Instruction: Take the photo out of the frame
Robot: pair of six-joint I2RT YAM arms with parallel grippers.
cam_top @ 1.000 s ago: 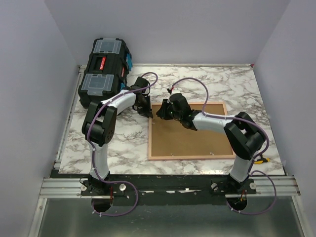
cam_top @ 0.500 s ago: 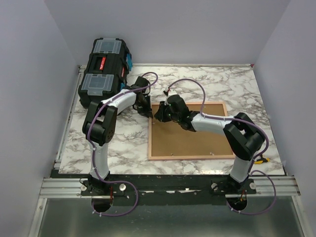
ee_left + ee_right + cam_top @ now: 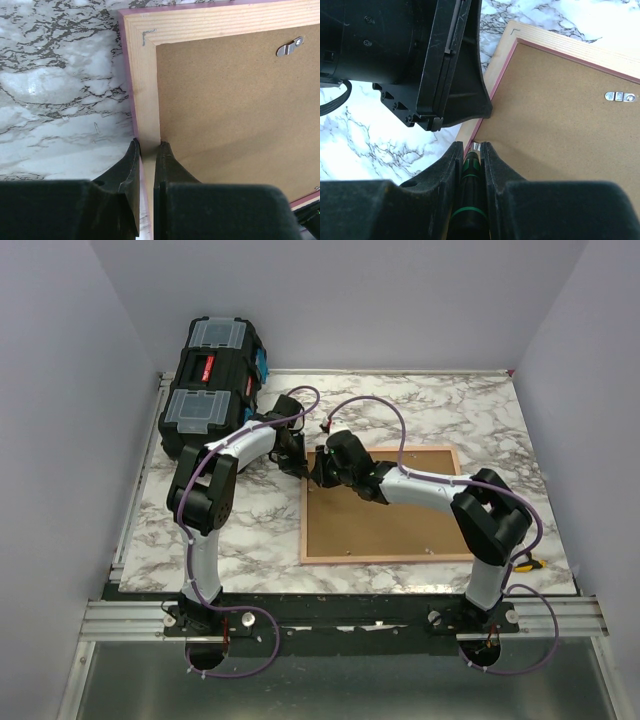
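left pincer (image 3: 147,148) clamping shut on frame (image 3: 145,75) rail, right pincer (image 3: 471,146) gripping screwdriver (image 3: 470,190) at corner. guessing we're opening back now; next needing tip turning clip (image 3: 620,96).

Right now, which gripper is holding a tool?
The right gripper: a green-and-black tool sits between its fingers. The left gripper pinches the frame instead.

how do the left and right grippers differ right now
The left gripper is shut with no tool, tips on the wooden side rail of the pink-edged picture frame; the right gripper is shut on a green-and-black tool. The left rests on the rail itself; the right's tool tip meets the rail's inner edge by the brown backing. Both are at the frame's same corner.
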